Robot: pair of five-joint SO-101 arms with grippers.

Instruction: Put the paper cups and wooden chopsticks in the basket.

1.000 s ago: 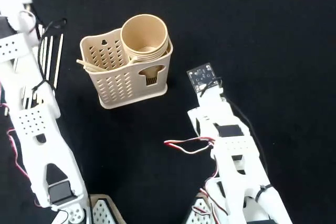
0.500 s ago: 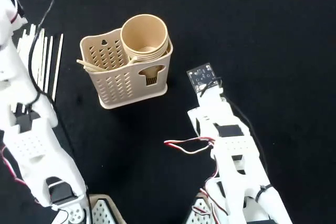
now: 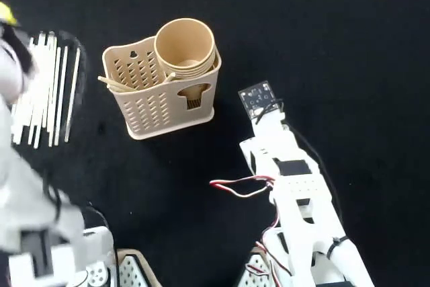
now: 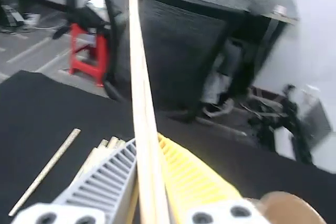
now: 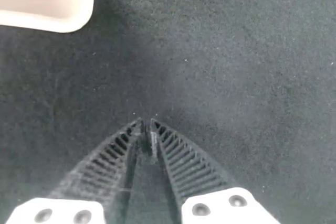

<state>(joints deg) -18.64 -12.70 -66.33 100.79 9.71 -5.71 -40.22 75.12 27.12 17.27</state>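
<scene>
Chopstick step, I judged: left claw (image 4: 146, 148) was clamped on two wooden chopsticks (image 4: 137, 66); paper cups (image 3: 185, 48) sat stacked inside the basket (image 3: 158, 109); loose chopsticks (image 3: 47, 92) lay beside the basket; right claw (image 5: 144, 129) sat pinched shut, empty, near it; next move: carry these sticks back down over the loose chopsticks, release.

High camera down over table (image 3: 349, 45) and basket (image 3: 161, 109) — right wrist close beside basket, left wrist roomward.

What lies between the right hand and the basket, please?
Just bare black cloth separates the right hand from the basket, as the right wrist view shows.
</scene>
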